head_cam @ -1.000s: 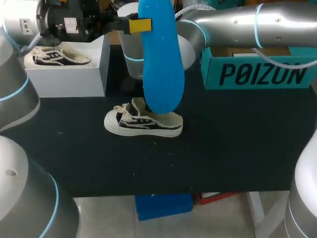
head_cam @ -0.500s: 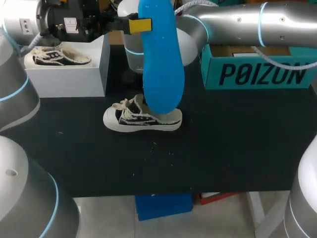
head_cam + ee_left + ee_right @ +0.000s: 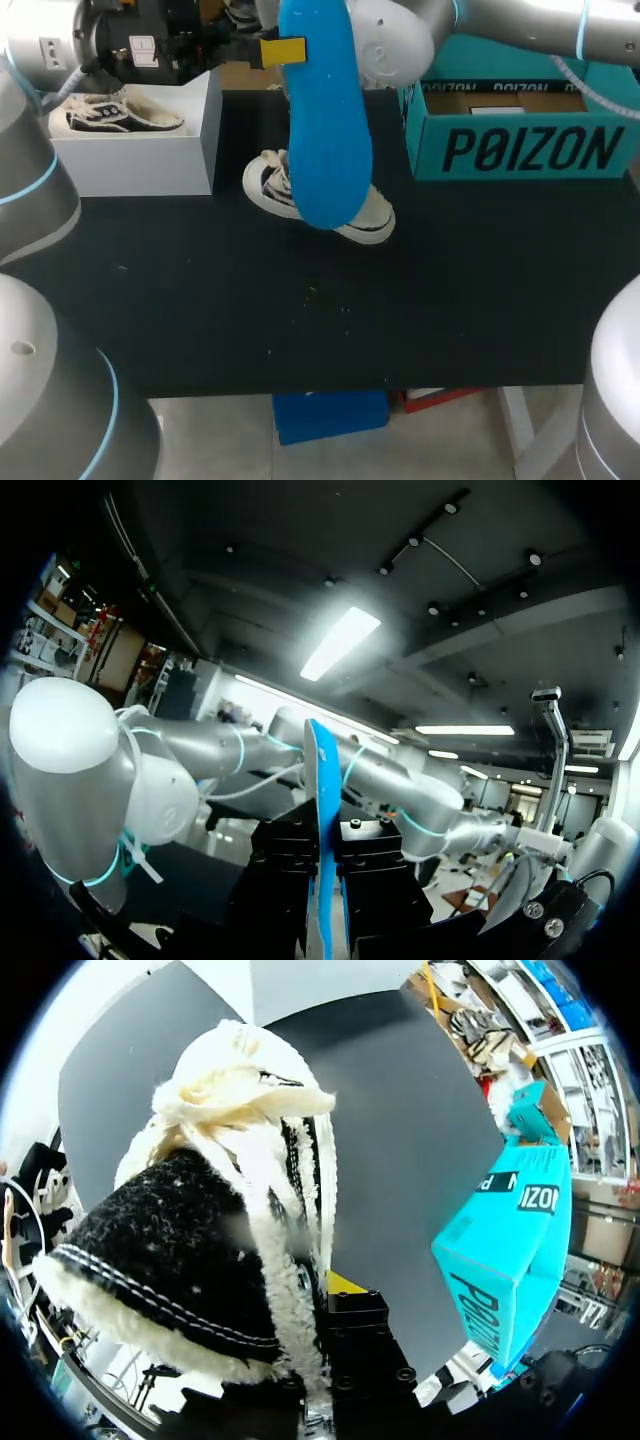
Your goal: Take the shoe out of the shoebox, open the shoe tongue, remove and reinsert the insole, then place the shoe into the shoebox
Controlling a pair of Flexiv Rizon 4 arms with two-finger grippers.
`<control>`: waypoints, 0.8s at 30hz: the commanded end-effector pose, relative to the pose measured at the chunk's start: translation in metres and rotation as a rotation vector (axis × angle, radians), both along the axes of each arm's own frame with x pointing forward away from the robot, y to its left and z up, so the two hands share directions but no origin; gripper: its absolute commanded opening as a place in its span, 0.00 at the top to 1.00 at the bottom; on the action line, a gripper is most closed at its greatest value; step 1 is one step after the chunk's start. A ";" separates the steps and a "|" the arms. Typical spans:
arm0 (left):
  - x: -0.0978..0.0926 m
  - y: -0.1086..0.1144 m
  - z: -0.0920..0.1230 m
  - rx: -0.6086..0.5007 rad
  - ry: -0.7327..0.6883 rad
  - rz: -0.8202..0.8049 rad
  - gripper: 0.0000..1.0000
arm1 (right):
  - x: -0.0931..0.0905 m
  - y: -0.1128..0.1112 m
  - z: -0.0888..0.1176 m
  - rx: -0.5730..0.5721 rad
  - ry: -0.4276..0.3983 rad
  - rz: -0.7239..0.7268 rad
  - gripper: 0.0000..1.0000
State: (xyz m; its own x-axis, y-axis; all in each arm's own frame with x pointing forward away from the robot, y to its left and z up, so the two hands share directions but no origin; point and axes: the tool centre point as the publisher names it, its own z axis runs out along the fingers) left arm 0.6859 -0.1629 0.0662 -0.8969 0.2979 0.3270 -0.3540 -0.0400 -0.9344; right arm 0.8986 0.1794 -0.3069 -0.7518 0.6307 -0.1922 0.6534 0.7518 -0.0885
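We are holding the blue insole (image 3: 322,110) upright in our left gripper (image 3: 285,50), and it is blocking the gap between the white box (image 3: 130,155) and the teal shoebox (image 3: 520,150). The shoe (image 3: 372,215) is hanging tilted in our right gripper (image 3: 325,1295), just behind the insole. The near half of the black table (image 3: 300,320) is lying open, while our right arm (image 3: 520,20) is crossing above the shoebox's far edge.

Two shoes (image 3: 370,215) (image 3: 115,113), one blue insole (image 3: 325,130), one teal shoebox (image 3: 520,150), one white box (image 3: 140,155).
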 end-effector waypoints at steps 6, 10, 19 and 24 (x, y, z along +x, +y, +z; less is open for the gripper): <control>-0.001 0.000 -0.001 0.000 -0.001 0.001 1.00 | 0.011 0.003 -0.018 -0.123 0.075 -0.959 1.00; -0.001 0.000 -0.001 0.000 -0.001 0.001 1.00 | 0.011 0.001 -0.020 -0.104 0.091 -1.061 1.00; -0.001 0.000 -0.001 0.000 -0.001 0.001 1.00 | 0.006 -0.003 -0.033 -0.072 0.115 -1.199 1.00; -0.001 0.000 -0.001 0.000 -0.001 0.001 1.00 | 0.001 0.000 -0.041 -0.079 0.101 -1.233 1.00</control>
